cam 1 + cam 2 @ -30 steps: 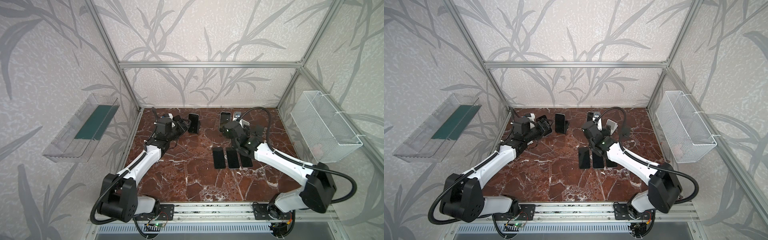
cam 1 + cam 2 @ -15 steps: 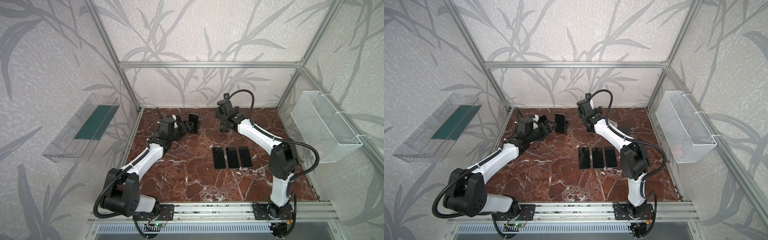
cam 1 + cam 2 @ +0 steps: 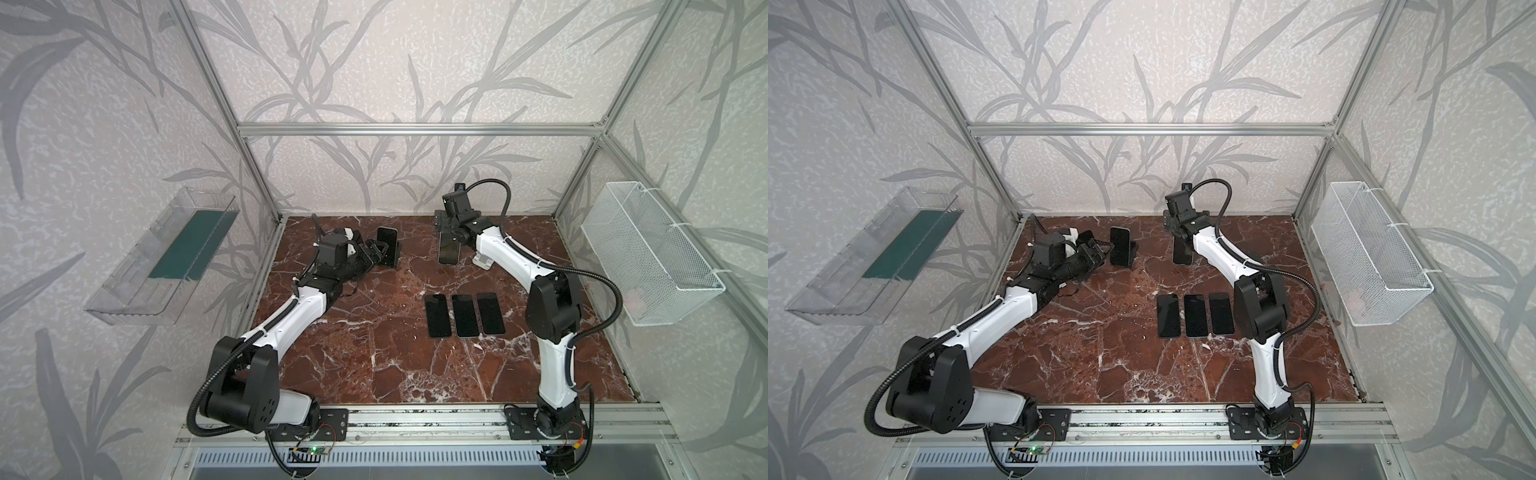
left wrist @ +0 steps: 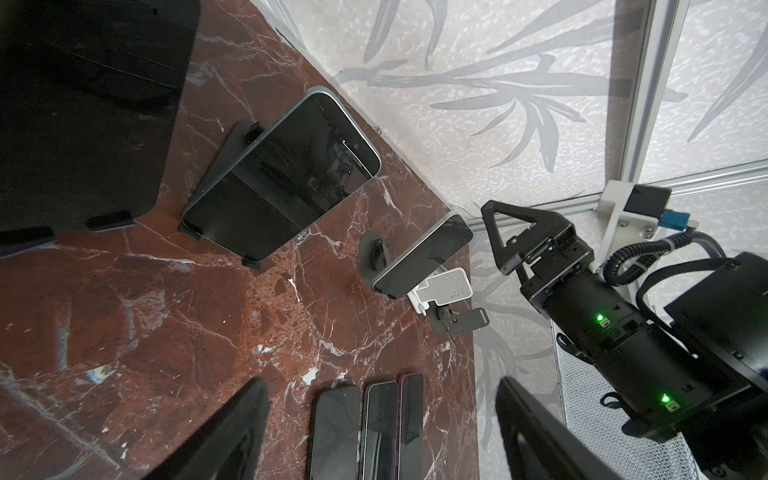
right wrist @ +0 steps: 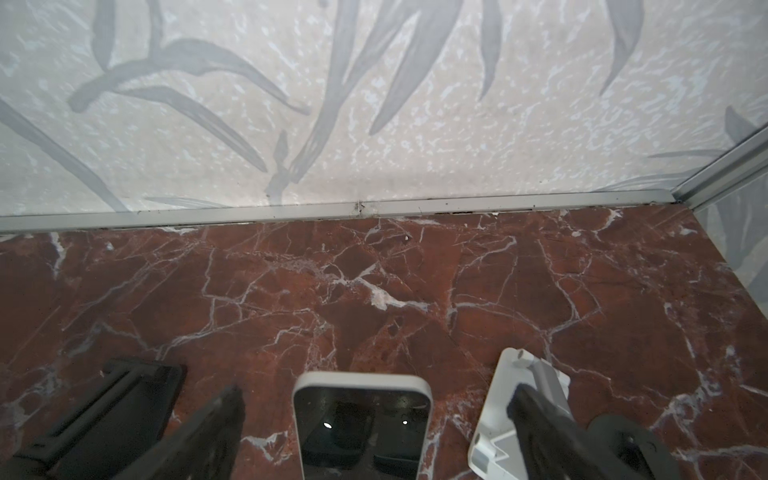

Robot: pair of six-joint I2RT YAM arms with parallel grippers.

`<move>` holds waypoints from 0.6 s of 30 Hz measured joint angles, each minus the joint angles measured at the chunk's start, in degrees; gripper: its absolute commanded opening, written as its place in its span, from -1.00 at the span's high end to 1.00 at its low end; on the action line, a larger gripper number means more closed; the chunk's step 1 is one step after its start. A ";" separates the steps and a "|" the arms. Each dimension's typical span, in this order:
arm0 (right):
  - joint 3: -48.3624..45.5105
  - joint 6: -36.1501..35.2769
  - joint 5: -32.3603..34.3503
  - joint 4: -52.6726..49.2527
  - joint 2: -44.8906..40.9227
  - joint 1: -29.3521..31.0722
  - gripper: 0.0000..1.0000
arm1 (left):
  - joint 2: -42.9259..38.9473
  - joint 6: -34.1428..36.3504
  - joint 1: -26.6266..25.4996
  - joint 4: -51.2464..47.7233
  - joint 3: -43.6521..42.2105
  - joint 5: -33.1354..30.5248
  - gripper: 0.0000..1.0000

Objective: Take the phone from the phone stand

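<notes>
- At the back of the bench (image 3: 374,340), just right of centre in both top views, a white-rimmed phone (image 3: 448,249) leans steeply, its black, blank screen facing the camera and its corners rounded.
- In the right wrist view, its top edge sits between the fingers of the right tool (image 5: 376,395), which is spread wide and clear of both sides.
- A black stand (image 5: 104,415) lies beside one finger and a white stand (image 5: 511,407) beside the other. The phone's foot is hidden, so I cannot tell which stand carries it.
- Left of centre at the back, a second phone (image 3: 387,244) with a grey-blue rim is propped on a lipped black stand (image 4: 243,132).
- The left tool (image 4: 381,380) is near this second phone, its fingers apart with nothing between them.
- Right of centre in the middle of the frame, three dark phones (image 3: 464,316) lie flat side by side.
- At middle left, a clear tray (image 3: 124,307) on the wall holds a dark green sheet (image 3: 191,245).
- At middle right, a white wire basket (image 3: 615,253) on the wall holds a small pale pinkish thing (image 3: 636,300) at its near end, too small to tell.
</notes>
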 measured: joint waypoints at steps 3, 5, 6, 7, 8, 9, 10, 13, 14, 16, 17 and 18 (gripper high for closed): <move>2.10 1.49 -0.96 -1.25 2.43 -0.13 -0.98 | 0.00 -0.02 -0.07 0.00 0.00 0.02 -0.71; 2.62 3.10 -1.29 -1.79 3.72 -0.13 -0.98 | 0.00 0.00 -0.15 0.00 0.00 0.02 -0.71; 2.62 3.72 -1.29 -2.21 4.20 -0.11 -0.98 | 0.00 0.00 -0.17 0.00 0.00 0.02 -0.71; 2.62 4.79 -1.25 -2.73 4.66 -0.11 -0.98 | 0.00 0.04 -0.20 0.00 0.00 0.00 -0.71; 2.62 5.35 -1.18 -2.91 4.90 -0.11 -0.98 | 0.00 0.07 -0.22 0.00 0.00 0.00 -0.71; 2.62 5.90 -0.98 -3.10 5.09 -0.13 -0.98 | 0.00 0.11 -0.20 0.00 0.00 0.00 -0.71; 2.62 6.60 -0.72 -3.17 5.14 -0.13 -0.98 | 0.00 0.13 -0.20 0.00 0.00 0.00 -0.71; 2.56 7.96 0.00 -3.13 5.14 -0.13 -0.98 | 0.00 0.11 -0.20 0.00 0.00 0.04 -0.71; 2.51 8.28 0.20 -3.10 5.14 -0.13 -0.98 | 0.00 0.07 -0.20 0.00 0.02 0.07 -0.71; 1.95 8.85 0.39 -2.95 5.14 -0.13 -0.98 | 0.00 -0.09 -0.20 0.02 0.00 0.17 -0.71; 1.73 9.03 0.44 -2.91 5.16 -0.13 -0.98 | 0.00 -0.11 -0.20 0.04 0.00 0.24 -0.71; 1.51 9.25 0.57 -2.93 5.20 -0.13 -0.99 | 0.00 -0.13 -0.20 0.04 0.00 0.31 -0.71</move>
